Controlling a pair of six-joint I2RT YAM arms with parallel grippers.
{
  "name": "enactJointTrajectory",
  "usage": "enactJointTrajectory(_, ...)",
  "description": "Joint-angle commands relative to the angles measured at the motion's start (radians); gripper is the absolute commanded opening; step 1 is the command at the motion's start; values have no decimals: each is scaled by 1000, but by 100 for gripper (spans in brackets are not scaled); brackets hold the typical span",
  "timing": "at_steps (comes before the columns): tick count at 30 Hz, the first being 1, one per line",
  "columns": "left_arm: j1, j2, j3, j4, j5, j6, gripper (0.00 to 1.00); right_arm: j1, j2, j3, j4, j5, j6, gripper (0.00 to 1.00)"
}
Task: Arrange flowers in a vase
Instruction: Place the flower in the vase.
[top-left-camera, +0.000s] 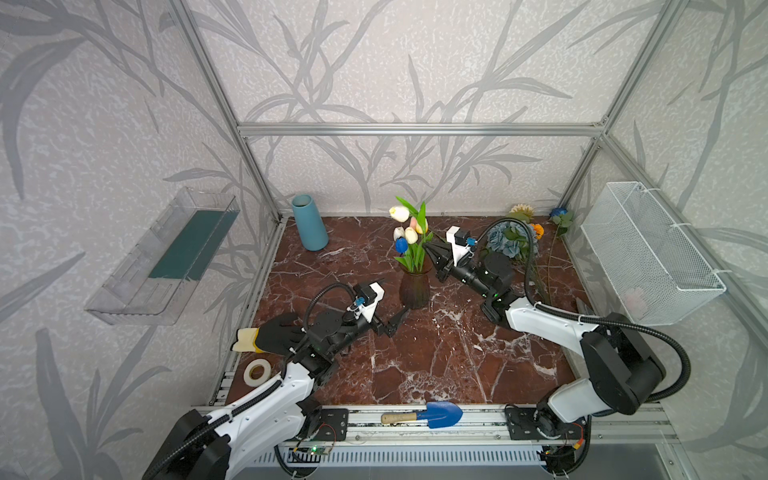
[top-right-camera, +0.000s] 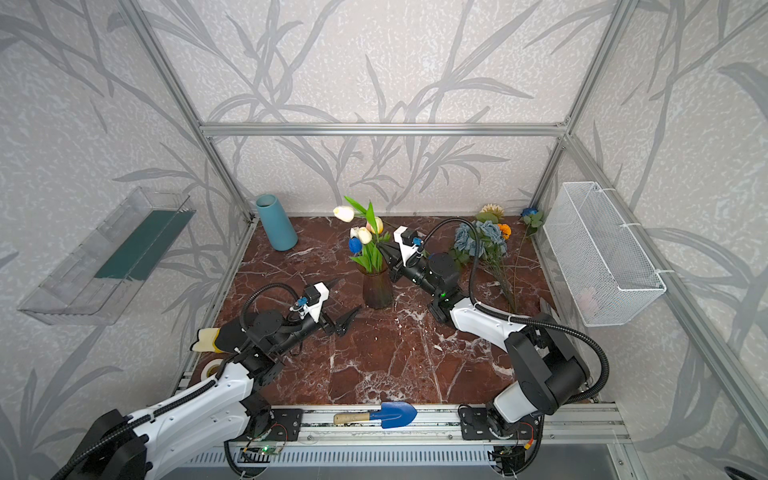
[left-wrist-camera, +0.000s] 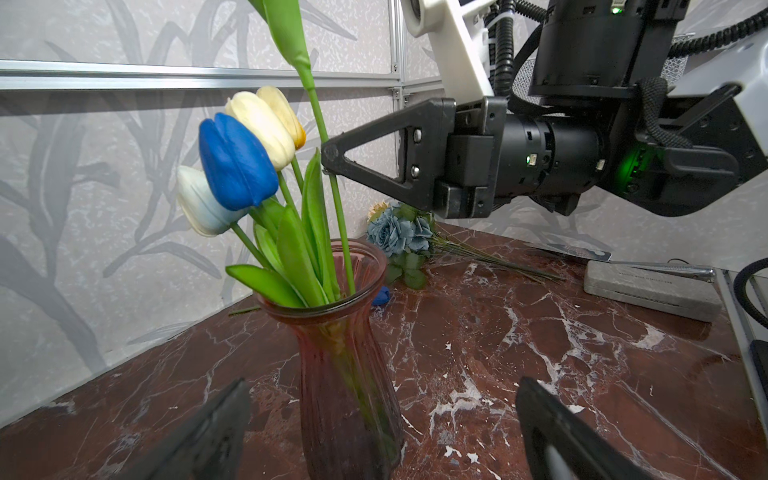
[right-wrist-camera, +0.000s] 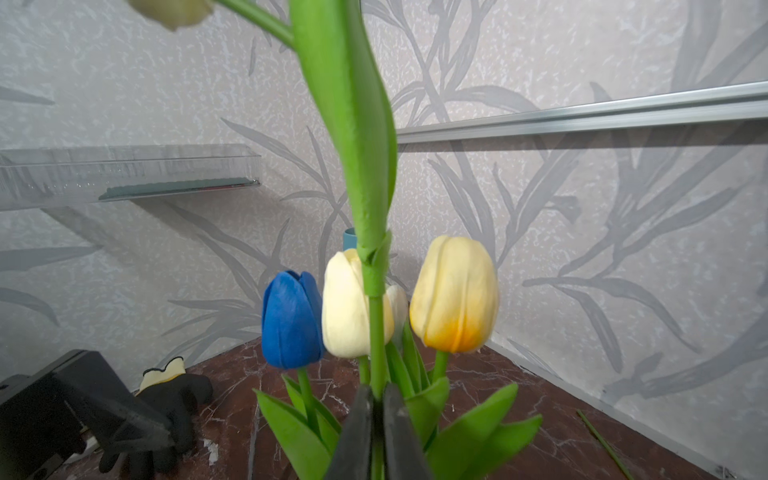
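Observation:
A dark reddish glass vase (top-left-camera: 413, 291) (left-wrist-camera: 345, 374) stands mid-table and holds blue, cream, yellow and pink tulips (top-left-camera: 409, 235) (right-wrist-camera: 453, 295). My right gripper (top-left-camera: 428, 248) (right-wrist-camera: 376, 399) is shut on the green stem (right-wrist-camera: 376, 332) of a tall white tulip (top-left-camera: 400, 213), just above the vase mouth, and the stem's lower end sits inside the vase. My left gripper (top-left-camera: 392, 297) (left-wrist-camera: 382, 399) is open and raised, with the vase body just ahead between its fingers and touching neither. Dusty-blue roses (top-left-camera: 505, 241), a cream sunflower (top-left-camera: 521, 211), an orange marigold (top-left-camera: 537, 230) and a deep blue rose (top-left-camera: 559, 213) lie at the back right.
A blue ceramic vase (top-left-camera: 309, 222) stands in the back left corner. A black and yellow glove (top-left-camera: 270, 338) and a tape roll (top-left-camera: 256, 372) lie at the left edge. A blue trowel (top-left-camera: 428, 414) rests on the front rail. A white wire basket (top-left-camera: 648, 253) hangs on the right wall.

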Motion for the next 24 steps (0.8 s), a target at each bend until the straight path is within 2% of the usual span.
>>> enactJointTrajectory(1, -2, -11, -12, 35, -29, 21, 99, 8, -49, -18, -61, 23, -51, 13)
enactJointTrajectory(7, -2, -3, -11, 47, -27, 15, 99, 7, -110, -36, -146, 48, -91, 28)
enactJointTrajectory(12, -2, 7, -8, 56, -27, 10, 99, 6, -141, -39, -186, 67, -102, 31)
enactJointTrajectory(15, -2, 0, -7, 50, -26, 10, 99, -13, -176, -47, -180, 112, -61, 32)
enactJointTrajectory(20, -2, -29, -8, 39, -30, 6, 99, -136, -199, -33, -194, 88, 103, 33)
enactJointTrajectory(24, -2, -83, -7, 7, -19, -13, 99, -243, -149, 54, -407, 40, 188, 34)
